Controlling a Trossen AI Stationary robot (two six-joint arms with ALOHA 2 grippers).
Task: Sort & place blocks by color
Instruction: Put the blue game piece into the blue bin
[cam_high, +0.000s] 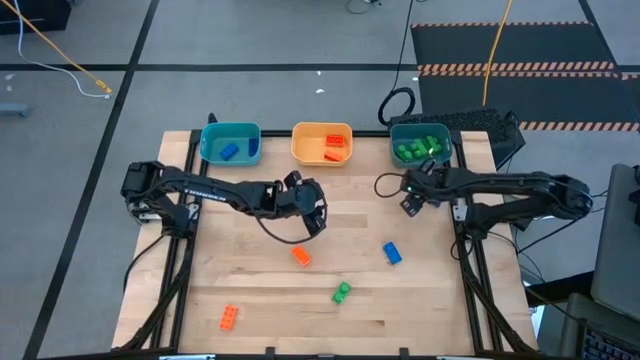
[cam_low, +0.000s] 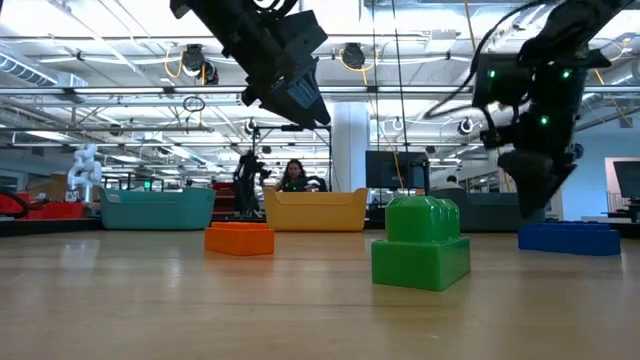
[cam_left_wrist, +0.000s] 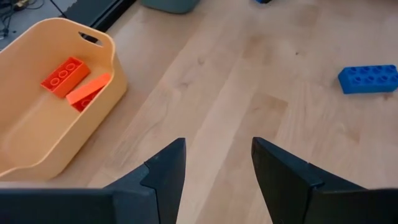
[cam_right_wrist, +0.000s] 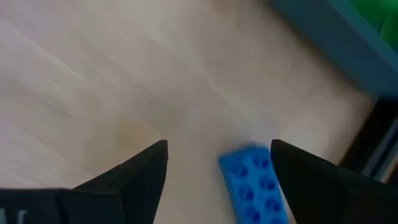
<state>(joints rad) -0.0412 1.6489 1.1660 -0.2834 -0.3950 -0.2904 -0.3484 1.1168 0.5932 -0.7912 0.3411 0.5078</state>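
Observation:
Four blocks lie loose on the wooden table: an orange-red one (cam_high: 301, 256), a blue one (cam_high: 392, 253), a green one (cam_high: 342, 292) and a second orange-red one (cam_high: 229, 318) near the front left. My left gripper (cam_left_wrist: 217, 168) hovers open above the table's middle (cam_high: 310, 208), near the orange tray. My right gripper (cam_right_wrist: 217, 174) is open and points steeply down, in front of the green-filled tray (cam_high: 412, 195). The blue block (cam_right_wrist: 255, 183) lies on the table below it, close to one finger in the right wrist view. Nothing is between either gripper's fingers.
Three trays stand along the far edge: a teal one (cam_high: 230, 143) with blue blocks, an orange one (cam_high: 322, 143) with orange-red blocks (cam_left_wrist: 74, 84), and a dark teal one (cam_high: 420, 145) with green blocks. Bare wood lies between the loose blocks.

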